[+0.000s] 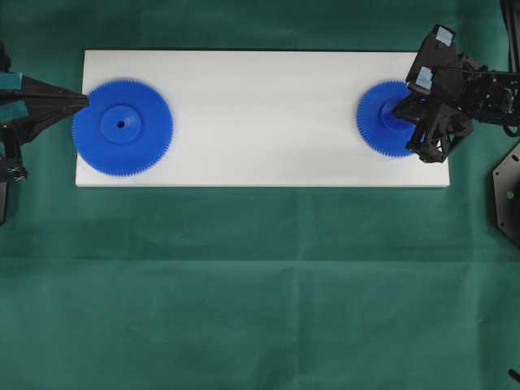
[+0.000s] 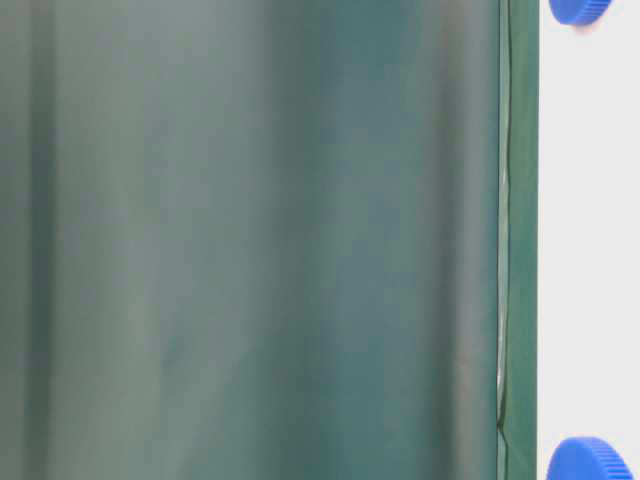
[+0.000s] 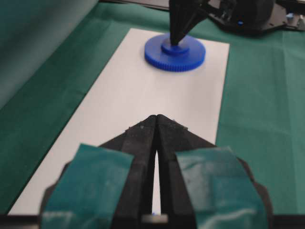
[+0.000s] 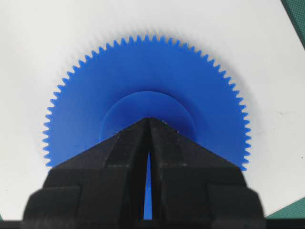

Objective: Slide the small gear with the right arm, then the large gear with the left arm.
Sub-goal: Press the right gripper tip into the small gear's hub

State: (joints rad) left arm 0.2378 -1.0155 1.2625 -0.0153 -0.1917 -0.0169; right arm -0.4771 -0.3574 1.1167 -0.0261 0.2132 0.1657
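Right claw [image 1: 404, 104] pinched closed, tip pressed on the small gear's [image 1: 380, 122] hub at the white board's [image 1: 260, 106] right end, left claw [image 1: 84, 99] closed, empty, tip high above the large gear, board's left end

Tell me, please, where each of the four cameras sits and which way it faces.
Overhead: straight down on the white board; left pincer high above the large gear, right pincer on the small gear.
Table-level: sideways at table height; green backdrop, two gear rims.
Left wrist: along the board over its shut pincer, toward the small gear.
Right wrist: down over its shut pincer onto the small gear.
Both wrist views share the small gear.
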